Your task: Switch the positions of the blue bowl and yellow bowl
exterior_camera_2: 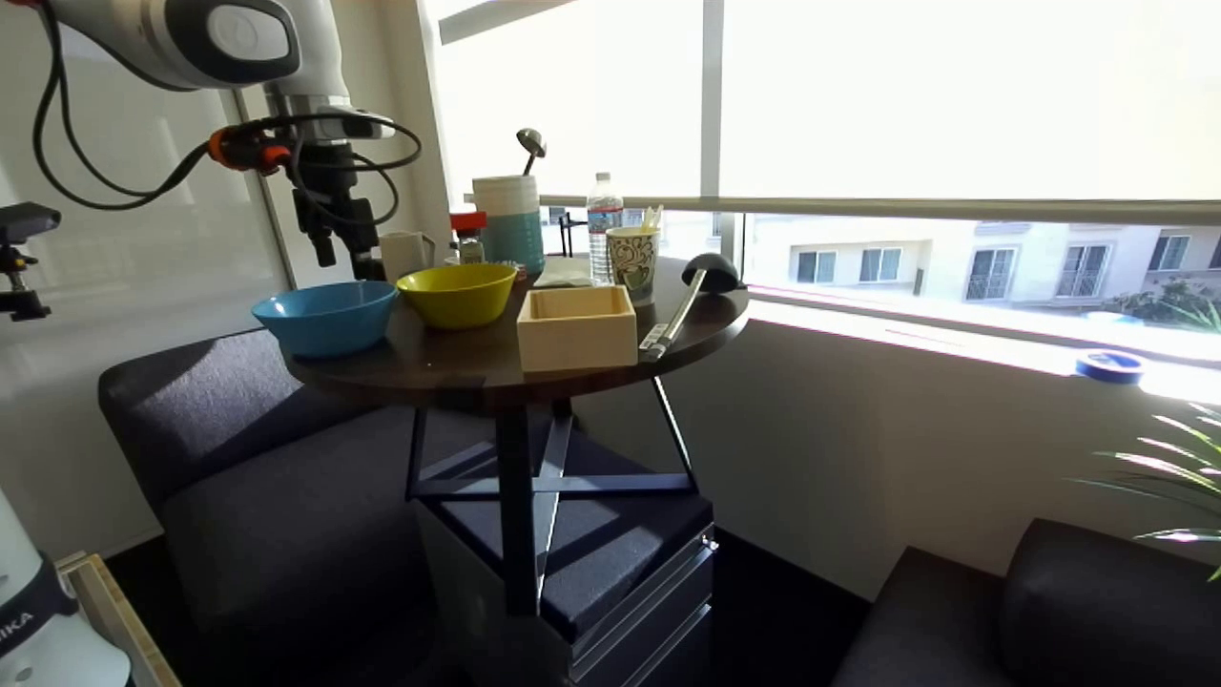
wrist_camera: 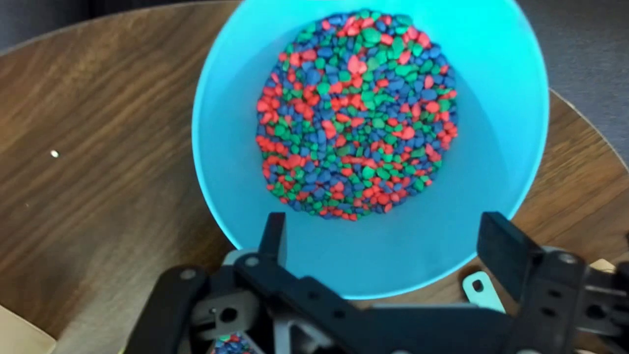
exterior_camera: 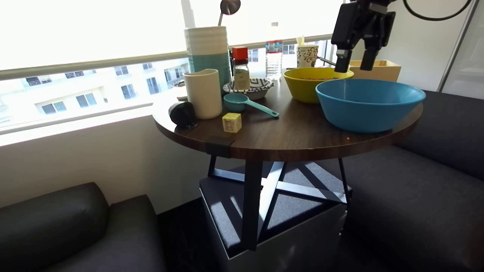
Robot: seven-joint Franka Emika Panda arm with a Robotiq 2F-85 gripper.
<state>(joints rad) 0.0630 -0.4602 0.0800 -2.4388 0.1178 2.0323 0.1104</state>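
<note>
The blue bowl stands upright near the table's edge, also seen in an exterior view. In the wrist view the blue bowl holds red, green and blue pebbles. The yellow bowl stands beside it, also seen in an exterior view, with coloured pebbles inside. In the wrist view it is almost wholly hidden behind the gripper. My gripper is open and empty above the bowls, also seen in an exterior view. In the wrist view its open fingers show over the blue bowl's near side.
A wooden box and a ladle lie beyond the yellow bowl. A teal measuring spoon, a small cube, a cream mug, a patterned bowl, a bottle and a paper cup share the round table.
</note>
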